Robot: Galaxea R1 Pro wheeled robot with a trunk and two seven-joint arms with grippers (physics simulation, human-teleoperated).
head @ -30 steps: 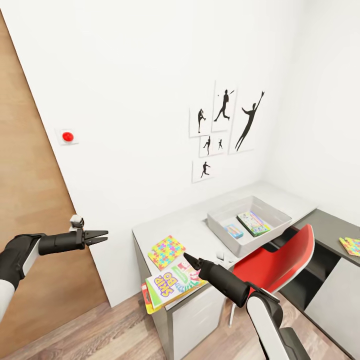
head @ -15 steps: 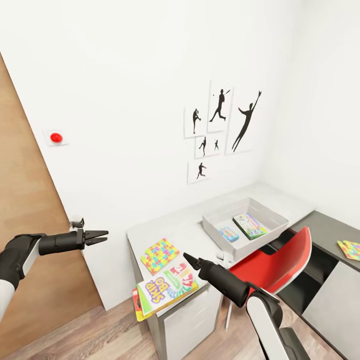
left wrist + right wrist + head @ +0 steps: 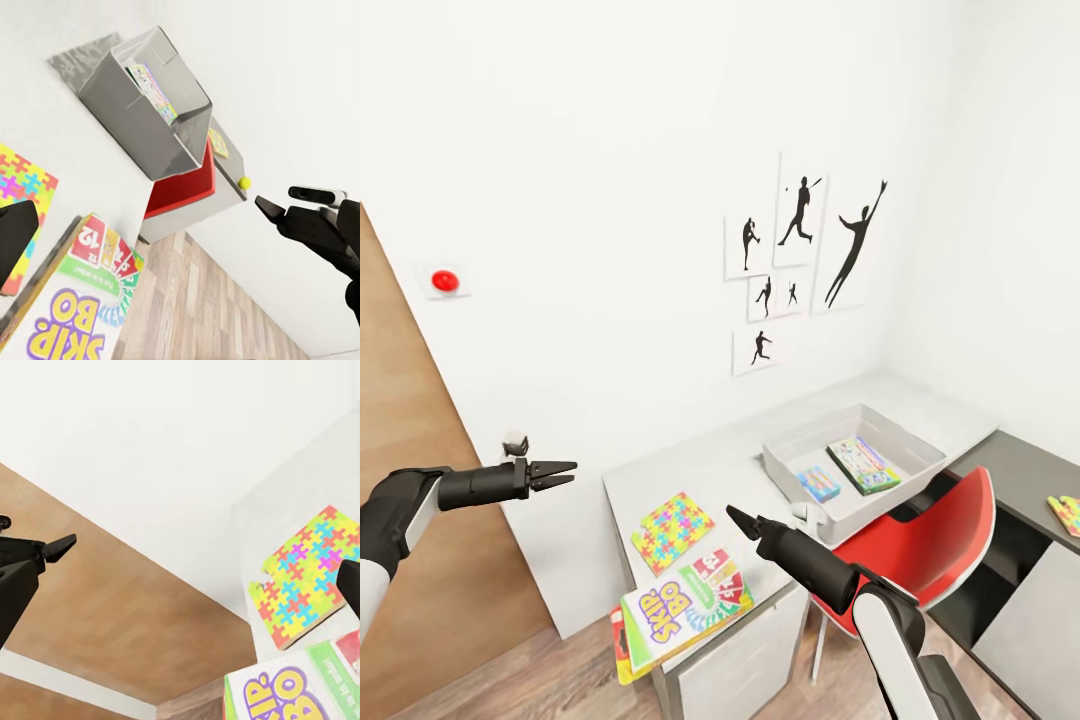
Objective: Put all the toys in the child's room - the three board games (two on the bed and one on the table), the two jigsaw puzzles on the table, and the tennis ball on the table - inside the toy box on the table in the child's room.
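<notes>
The Skip-Bo board game (image 3: 682, 612) lies flat on the desk's (image 3: 750, 465) near corner, overhanging its edge, long axis slanting toward the grey toy box (image 3: 853, 468). The left gripper (image 3: 556, 473) hovers by the wall with fingers slightly parted. The right gripper (image 3: 740, 519) points over the game; whether it is parted is unclear.

A grey open toy box (image 3: 905, 462) sits toward the far end of the table, near the wall corner. Inside it lie two flat boxes: a small blue one (image 3: 819, 484) and a larger green one with a colourful lid (image 3: 863, 465). A bright jigsaw puzzle box (image 3: 672, 518) lies flat near the table's near end. At the near corner, a Skip-Bo board game (image 3: 682, 607) overhangs the table's edge. A yellow-green tennis ball (image 3: 244, 182) sits on the farther table section.
</notes>
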